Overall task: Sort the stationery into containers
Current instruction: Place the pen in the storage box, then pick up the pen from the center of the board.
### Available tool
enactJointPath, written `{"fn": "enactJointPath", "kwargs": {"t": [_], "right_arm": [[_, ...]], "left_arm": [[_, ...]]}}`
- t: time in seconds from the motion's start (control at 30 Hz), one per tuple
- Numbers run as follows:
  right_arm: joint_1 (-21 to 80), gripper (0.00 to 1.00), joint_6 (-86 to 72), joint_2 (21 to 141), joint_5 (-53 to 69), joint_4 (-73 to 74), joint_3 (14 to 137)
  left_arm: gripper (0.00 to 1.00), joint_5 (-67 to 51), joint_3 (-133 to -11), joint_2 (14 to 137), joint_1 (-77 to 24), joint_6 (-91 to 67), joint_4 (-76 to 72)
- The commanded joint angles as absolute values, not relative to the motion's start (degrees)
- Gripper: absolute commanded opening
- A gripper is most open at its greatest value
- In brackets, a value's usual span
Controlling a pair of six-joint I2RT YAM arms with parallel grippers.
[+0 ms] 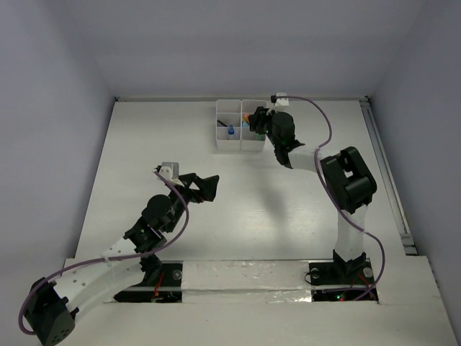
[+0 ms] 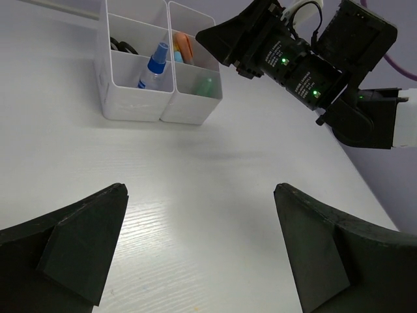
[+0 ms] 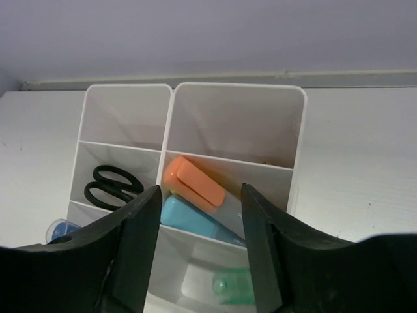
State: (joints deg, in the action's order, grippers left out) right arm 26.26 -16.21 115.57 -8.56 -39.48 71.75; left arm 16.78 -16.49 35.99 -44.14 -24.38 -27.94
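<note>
Two white divided containers stand side by side at the back: the left container (image 1: 227, 135) and the right container (image 1: 253, 140). The left container (image 3: 120, 111) holds black scissors (image 3: 111, 184) in its middle cell and a blue-capped bottle (image 2: 155, 64) in its near cell. In the right container (image 3: 238, 111), an orange highlighter (image 3: 193, 183) and a blue one (image 3: 187, 218) lie in the middle cell, a green item (image 3: 233, 287) in the near cell. My right gripper (image 3: 201, 195) hovers open over that right container, nothing between its fingers. My left gripper (image 2: 199, 195) stands open and empty above bare table.
The white table (image 1: 238, 209) stretches between the arms and the containers. A raised rail (image 1: 385, 173) runs along the right edge, and walls close in the back and sides. My right arm (image 2: 313, 72) reaches over beside the containers in the left wrist view.
</note>
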Motion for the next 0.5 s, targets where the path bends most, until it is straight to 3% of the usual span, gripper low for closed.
{"fn": "enactJointPath", "kwargs": {"t": [0.0,0.17,0.23,0.27,0.37,0.47], "right_arm": [[26.10,0.59,-14.77,113.03,-9.05,-43.33,70.40],[26.10,0.57,-14.94,108.29,-7.31,-42.63,67.86],[26.10,0.44,-16.69,105.83,-5.11,-40.53,65.84],[26.10,0.31,-17.31,103.30,-2.23,-39.82,65.13],[28.38,0.13,-18.89,99.07,3.30,-35.61,62.49],[32.77,0.13,-19.33,97.74,7.45,-29.90,61.79]], "left_arm": [[0.94,17.75,-16.44,35.95,-44.03,-23.64,-30.32],[0.94,18.46,-16.35,35.16,-44.03,-24.26,-30.06],[0.95,18.54,-16.52,34.72,-44.03,-25.30,-30.23],[0.95,18.46,-16.70,34.19,-44.03,-25.83,-30.06],[0.95,17.49,-17.66,33.66,-44.03,-27.07,-29.62],[0.96,16.88,-19.50,33.66,-44.03,-28.73,-27.17]]}}
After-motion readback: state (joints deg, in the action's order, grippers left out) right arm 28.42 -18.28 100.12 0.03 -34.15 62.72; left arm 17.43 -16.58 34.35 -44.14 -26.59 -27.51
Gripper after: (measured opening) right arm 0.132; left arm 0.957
